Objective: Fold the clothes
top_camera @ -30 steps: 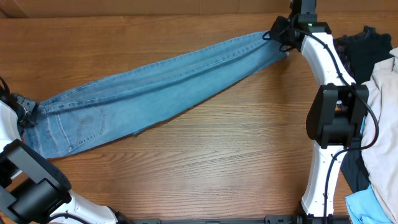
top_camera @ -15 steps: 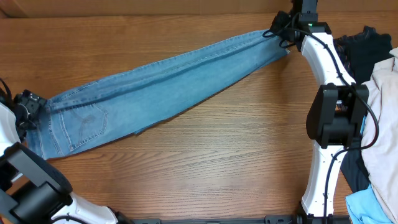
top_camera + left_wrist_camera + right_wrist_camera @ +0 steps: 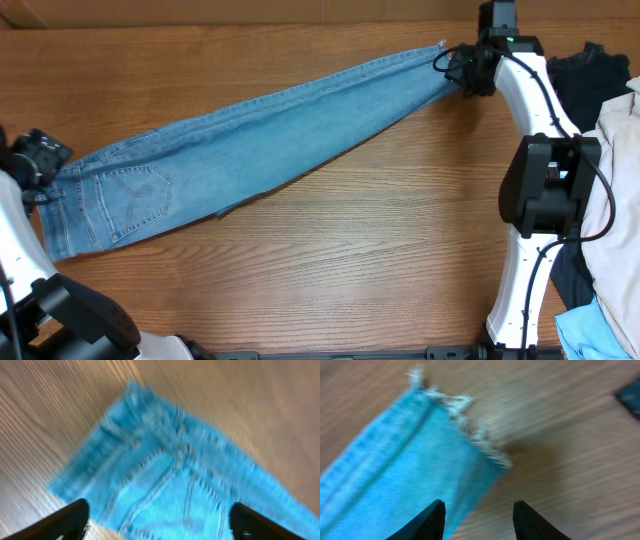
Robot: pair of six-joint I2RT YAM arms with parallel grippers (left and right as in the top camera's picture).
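Jeans [image 3: 250, 140] lie flat, legs together, 8 to 1 o'clock across table [image 3: 350, 250] | crosswise folds not yet made | left end effector [image 3: 160, 517] wide, empty | right end effector [image 3: 479, 517] parted, empty

hand [image 3: 479, 512]: fingers apart; jeans [image 3: 395, 460]: frayed hem flat on table [image 3: 560, 435]

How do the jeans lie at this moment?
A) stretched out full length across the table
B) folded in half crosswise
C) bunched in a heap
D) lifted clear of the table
A: the jeans lie flat and not yet folded crosswise, waist end by the left gripper, frayed hem by the right gripper.
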